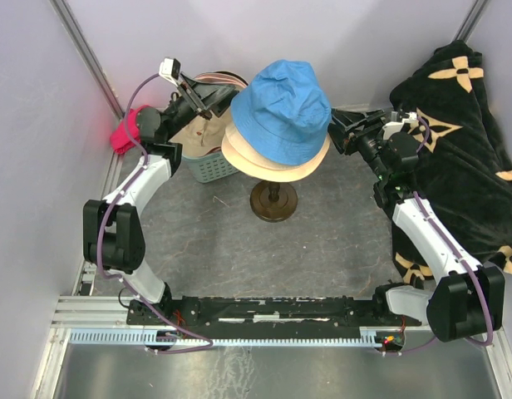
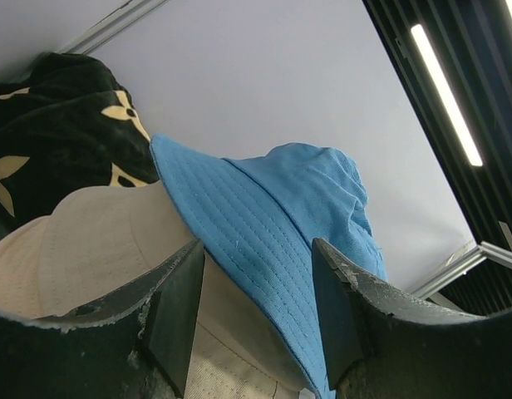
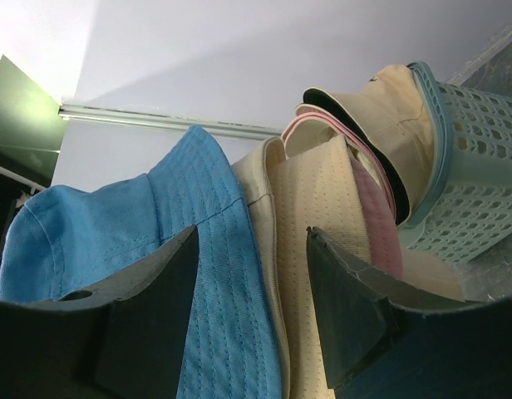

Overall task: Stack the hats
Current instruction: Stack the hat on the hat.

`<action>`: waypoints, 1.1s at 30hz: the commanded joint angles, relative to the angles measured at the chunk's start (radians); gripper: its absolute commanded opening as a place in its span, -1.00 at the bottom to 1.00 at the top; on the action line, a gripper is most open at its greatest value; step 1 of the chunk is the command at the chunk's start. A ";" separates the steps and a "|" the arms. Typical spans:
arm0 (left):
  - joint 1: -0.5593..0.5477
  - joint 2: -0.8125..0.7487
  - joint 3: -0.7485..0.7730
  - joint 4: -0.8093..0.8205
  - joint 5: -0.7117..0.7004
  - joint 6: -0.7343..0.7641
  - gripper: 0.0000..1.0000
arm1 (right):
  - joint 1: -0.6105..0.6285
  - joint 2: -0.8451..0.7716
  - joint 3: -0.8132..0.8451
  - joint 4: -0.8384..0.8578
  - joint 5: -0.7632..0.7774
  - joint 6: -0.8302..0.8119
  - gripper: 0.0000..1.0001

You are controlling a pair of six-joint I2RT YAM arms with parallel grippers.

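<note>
Blue hat [image 1: 283,112] topping a cream hat [image 1: 248,158] on a stand [image 1: 273,201] mid-surface; a tan hat [image 3: 389,108] and others in the basket [image 1: 208,169] at left. Probably taking the top hat off: best to grip its brim evenly from both sides, without tipping the pile. Left end effector [image 2: 256,274] partly open just beside the blue brim, gripping nothing. Right end effector [image 3: 252,249] likewise open and empty at the opposite brim.

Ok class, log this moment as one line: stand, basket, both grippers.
stand: blue hat over cream hat | basket: hats inside | left gripper: open, by blue hat | right gripper: open, by blue hat
</note>
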 commanded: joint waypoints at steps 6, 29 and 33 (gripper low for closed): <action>0.002 -0.040 0.011 0.016 0.069 -0.015 0.19 | 0.004 -0.006 0.045 0.054 -0.012 -0.005 0.24; 0.002 -0.086 0.000 0.132 0.087 -0.123 -0.12 | 0.010 -0.052 0.057 -0.011 -0.010 -0.036 0.23; 0.001 -0.077 -0.009 0.149 0.088 -0.136 -0.16 | 0.012 -0.054 0.056 -0.017 -0.008 -0.039 0.23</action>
